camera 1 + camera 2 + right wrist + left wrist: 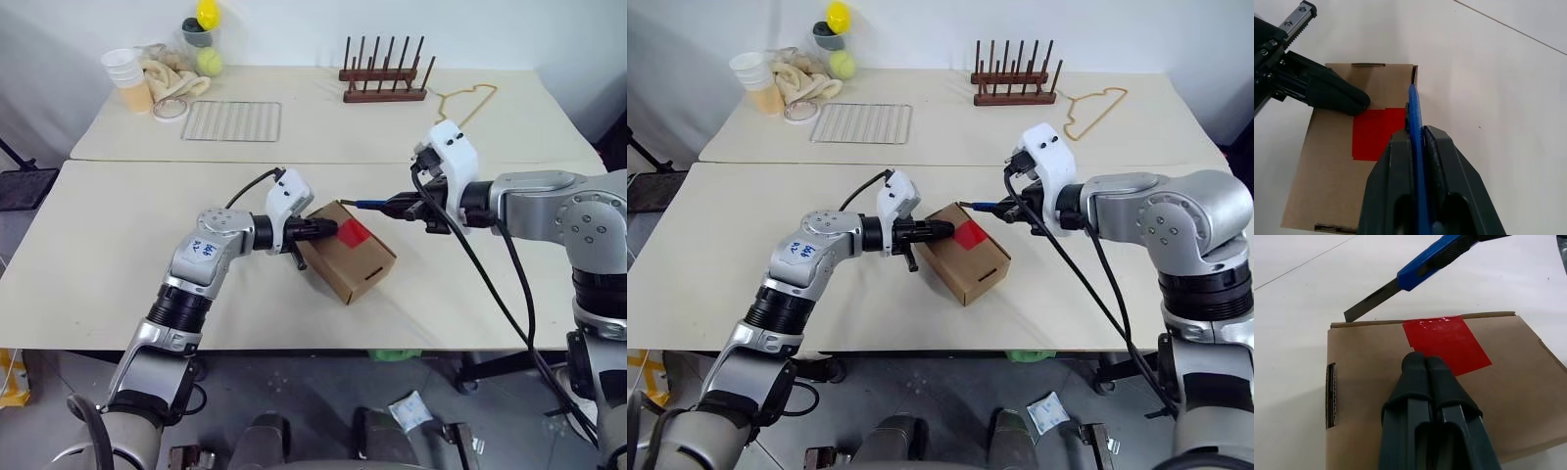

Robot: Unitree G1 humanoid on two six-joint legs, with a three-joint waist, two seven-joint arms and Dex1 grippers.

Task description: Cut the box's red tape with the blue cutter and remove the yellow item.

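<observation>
Because the box (346,251) is light, thin cardboard that could slide or dent on the surface (118,215), I press my left end effector (1424,366), fingers together, on its top beside the red tape (1445,342). My right end effector (1418,134) pinches the stiff, slim blue cutter (1435,259), its long axis slanting down, blade pointing at the box's far edge.
</observation>
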